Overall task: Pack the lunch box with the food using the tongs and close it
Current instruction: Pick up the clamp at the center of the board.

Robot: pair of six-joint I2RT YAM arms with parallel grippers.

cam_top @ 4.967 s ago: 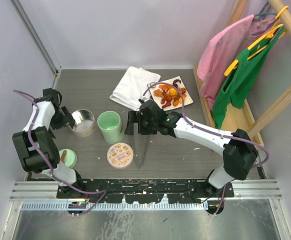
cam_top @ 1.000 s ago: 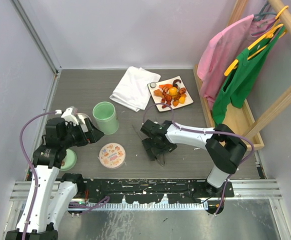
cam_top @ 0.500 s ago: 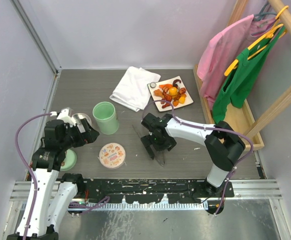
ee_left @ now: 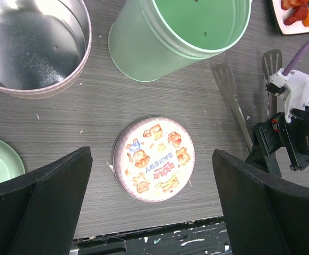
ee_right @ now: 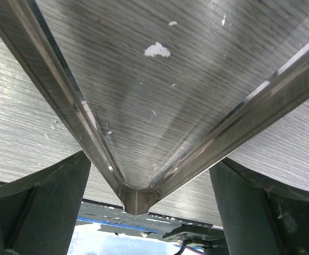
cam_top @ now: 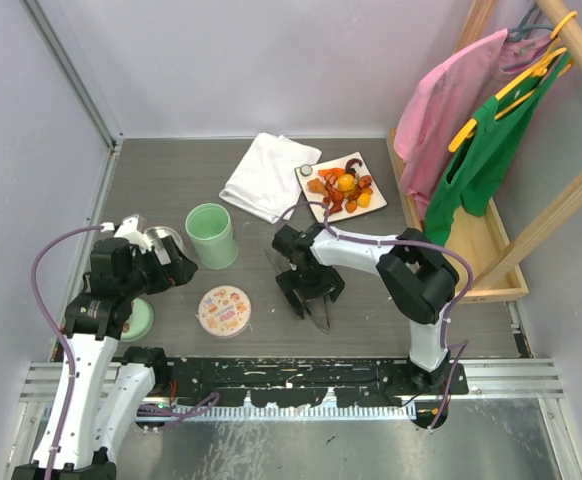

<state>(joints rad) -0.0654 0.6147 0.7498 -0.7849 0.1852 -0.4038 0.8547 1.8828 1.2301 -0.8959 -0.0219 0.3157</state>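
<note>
Your right gripper (cam_top: 308,290) is straddling the tongs (ee_right: 138,199), left gripper (ee_left: 152,212) hovering by the metal bowl, both wide. The food (cam_top: 343,187) is lying on the plate (cam_top: 316,200).

left arm (cam_top: 71,370) / right arm (cam_top: 356,252): white links | black joints | purple cables

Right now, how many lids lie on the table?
2: the bear-print lid near the mint-green canister; the mint-green lid left of it, partly hidden by the left arm.
</note>
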